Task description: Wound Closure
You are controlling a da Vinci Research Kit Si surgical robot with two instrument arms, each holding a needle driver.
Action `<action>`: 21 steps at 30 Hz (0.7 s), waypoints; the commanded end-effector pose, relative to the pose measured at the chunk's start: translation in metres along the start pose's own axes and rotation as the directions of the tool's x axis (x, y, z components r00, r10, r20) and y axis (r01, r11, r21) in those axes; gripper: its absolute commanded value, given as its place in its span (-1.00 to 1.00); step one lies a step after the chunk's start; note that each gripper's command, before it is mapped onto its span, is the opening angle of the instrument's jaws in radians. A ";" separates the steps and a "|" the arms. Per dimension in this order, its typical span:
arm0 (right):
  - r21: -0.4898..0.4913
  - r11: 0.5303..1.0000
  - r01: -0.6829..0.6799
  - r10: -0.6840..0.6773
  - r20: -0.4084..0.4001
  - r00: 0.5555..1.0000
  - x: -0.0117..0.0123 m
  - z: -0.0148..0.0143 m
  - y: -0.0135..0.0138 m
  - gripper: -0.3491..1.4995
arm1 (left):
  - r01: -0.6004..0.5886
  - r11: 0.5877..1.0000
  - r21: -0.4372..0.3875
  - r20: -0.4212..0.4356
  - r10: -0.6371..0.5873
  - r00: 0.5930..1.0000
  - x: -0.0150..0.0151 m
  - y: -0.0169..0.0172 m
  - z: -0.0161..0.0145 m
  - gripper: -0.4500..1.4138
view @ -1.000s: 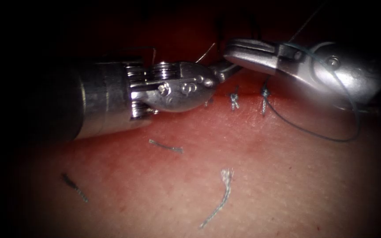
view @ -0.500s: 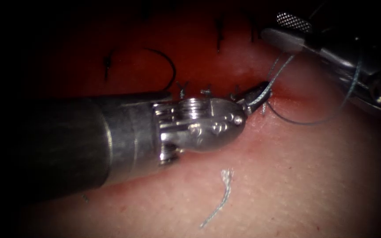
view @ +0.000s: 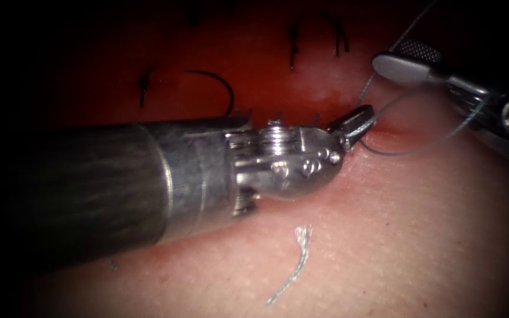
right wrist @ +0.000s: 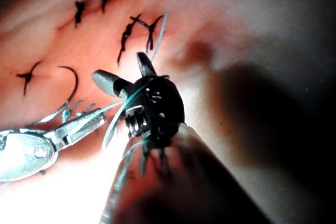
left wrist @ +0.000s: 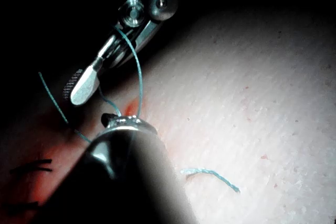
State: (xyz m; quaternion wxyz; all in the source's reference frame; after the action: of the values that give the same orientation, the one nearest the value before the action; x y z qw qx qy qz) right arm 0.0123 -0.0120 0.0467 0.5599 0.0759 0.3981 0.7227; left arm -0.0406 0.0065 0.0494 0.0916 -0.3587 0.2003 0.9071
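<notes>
Left arm's silver needle driver (view: 357, 119) lies low across the pink pork-belly tissue (view: 413, 235), shaft along the cut, tip at the right end of the stitched line. Jaws closed on the thin blue-green thread (view: 419, 144), gripped right at the tissue where a little red fluid (view: 393, 131) sits.

Right arm's silver needle driver (view: 405, 58) hangs up and to the right of that grip, near but not touching. Jaws parted, nothing between them; right wrist view (right wrist: 126, 74) confirms the spread. Thread runs from the left tool's grip in a slack loop toward the tissue's right edge, then up over the right tool's wrist, draped and not clamped.

Dark curved arc (view: 226, 88), probably the needle, lies on the tissue beyond the cut, left of both tips and held by neither tool. Whether its point is in the tissue: cannot tell. Long axis roughly crosswise to the cut. Left tool's jaws are the nearer.

Dark knotted stitches (view: 293, 44) toward the far edge. Frayed pale cut end of thread (view: 298, 259) lies loose on the near side. Open room: bare tissue toward the near and right edges.
</notes>
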 end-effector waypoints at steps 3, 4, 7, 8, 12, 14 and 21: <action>0.000 0.999 -0.043 0.043 0.028 0.999 -0.0004 0.0023 0.0008 0.45 | -0.007 1.000 0.003 0.000 0.007 1.000 0.0003 -0.0001 0.0010 -1.00; -0.005 0.999 -0.052 0.052 0.037 0.998 -0.0004 0.0027 0.0012 0.49 | -0.007 1.000 0.004 0.001 0.007 1.000 0.0004 -0.0001 0.0011 -1.00; -0.006 0.997 -0.071 0.071 0.037 0.997 -0.0004 0.0035 0.0021 0.56 | -0.012 1.000 0.004 0.000 0.012 1.000 0.0004 -0.0002 0.0013 -1.00; -0.006 0.998 -0.070 0.070 0.035 0.997 -0.0004 0.0037 0.0023 0.56 | -0.012 1.000 0.005 0.000 0.012 1.000 0.0005 -0.0002 0.0014 -1.00; -0.013 0.996 -0.084 0.084 0.031 0.996 -0.0004 0.0045 0.0032 0.58 | -0.019 1.000 -0.001 0.002 0.019 1.000 0.0004 -0.0002 0.0015 -1.00; -0.015 0.997 -0.079 0.080 0.038 0.996 -0.0006 0.0045 0.0036 0.58 | -0.019 1.000 -0.001 0.001 0.019 1.000 0.0004 -0.0002 0.0014 -1.00; -0.016 0.995 -0.096 0.097 0.049 0.994 -0.0007 0.0042 0.0043 0.60 | -0.025 1.000 -0.008 0.000 0.025 1.000 0.0003 -0.0002 0.0015 -1.00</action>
State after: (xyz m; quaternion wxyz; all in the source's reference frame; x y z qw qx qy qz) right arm 0.0108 -0.0111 0.0521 0.5372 0.1104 0.3707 0.7496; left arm -0.0411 0.0069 0.0498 0.0787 -0.3560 0.2005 0.9093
